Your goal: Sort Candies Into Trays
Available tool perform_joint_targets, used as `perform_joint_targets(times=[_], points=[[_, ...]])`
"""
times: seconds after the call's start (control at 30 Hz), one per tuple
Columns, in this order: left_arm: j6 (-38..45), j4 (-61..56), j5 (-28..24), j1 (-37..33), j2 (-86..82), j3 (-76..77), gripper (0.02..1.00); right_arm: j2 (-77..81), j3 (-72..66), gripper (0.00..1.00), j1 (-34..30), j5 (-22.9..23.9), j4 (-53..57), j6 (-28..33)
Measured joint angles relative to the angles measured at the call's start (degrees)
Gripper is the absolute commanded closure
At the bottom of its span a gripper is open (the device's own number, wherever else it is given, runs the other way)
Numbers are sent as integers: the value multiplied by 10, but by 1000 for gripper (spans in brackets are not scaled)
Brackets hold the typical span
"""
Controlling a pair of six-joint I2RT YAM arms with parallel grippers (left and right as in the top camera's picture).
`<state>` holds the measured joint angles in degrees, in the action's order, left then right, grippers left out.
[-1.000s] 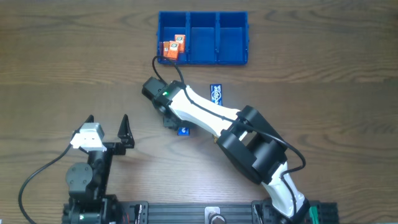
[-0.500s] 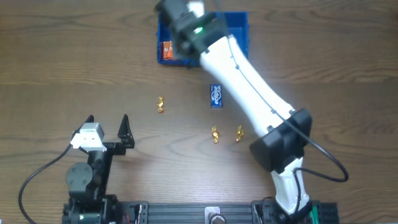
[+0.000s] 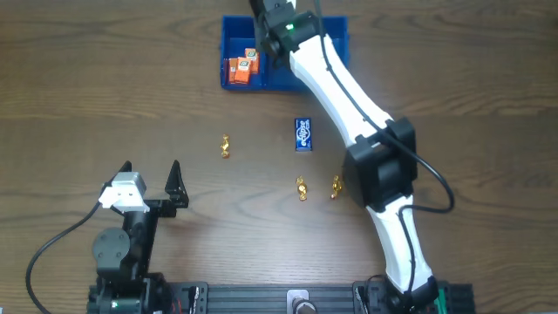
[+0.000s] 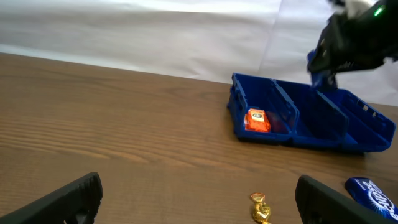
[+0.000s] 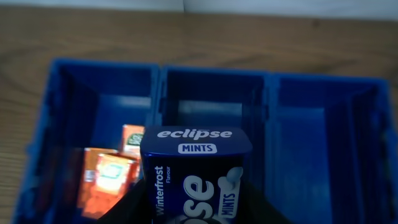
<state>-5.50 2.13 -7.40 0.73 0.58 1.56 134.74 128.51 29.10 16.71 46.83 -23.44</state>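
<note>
Right arm, low over table centre a second ago, has lifted and stretched out up to far edge. Right gripper (image 5: pixel 198 210) now above blue tray (image 3: pixel 224 45), clamped on blue mint tin (image 5: pixel 196 167). Small blue item once beneath arm gone from table centre (likely same tin). Three gold candies (image 3: pixel 225 146) (image 3: pixel 302 188) (image 3: pixel 336 187), hidden before, now uncovered.

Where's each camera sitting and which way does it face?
Top view: fixed overhead, looking down at table; left arm, right arm show.
Left wrist view: on left wrist, facing across table to blue tray; own fingers show.
Right wrist view: on right wrist, looking down into tray; right end effector grips mint box.
Shared by all: orange boxes.
</note>
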Motion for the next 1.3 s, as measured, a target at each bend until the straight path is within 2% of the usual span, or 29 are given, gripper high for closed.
perform_joint_targets(times=[0.17, 0.3, 0.4, 0.43, 0.47, 0.63, 0.77, 0.93, 1.1, 1.3], points=[[0, 0, 0, 0, 0, 0, 20, 19, 0, 787, -5, 0, -3, -1], [0, 0, 0, 0, 0, 0, 20, 19, 0, 720, -8, 0, 1, -2], [0, 0, 0, 0, 0, 0, 20, 19, 0, 573, -9, 0, 6, -7], [0, 0, 0, 0, 0, 0, 20, 19, 0, 419, -9, 0, 9, -9], [0, 0, 0, 0, 0, 0, 20, 19, 0, 329, -9, 0, 10, -9], [0, 0, 0, 0, 0, 0, 20, 19, 0, 213, -9, 2, 20, -17], [0, 0, 0, 0, 0, 0, 20, 14, -17, 172, -3, 3, 15, -16], [0, 0, 0, 0, 0, 0, 20, -90, -204, 161, 17, -2, -22, -16], [0, 0, 0, 0, 0, 0, 20, -269, -396, 161, 30, -23, -26, -38], [0, 0, 0, 0, 0, 0, 20, -292, -528, 161, 26, -64, -54, -57]])
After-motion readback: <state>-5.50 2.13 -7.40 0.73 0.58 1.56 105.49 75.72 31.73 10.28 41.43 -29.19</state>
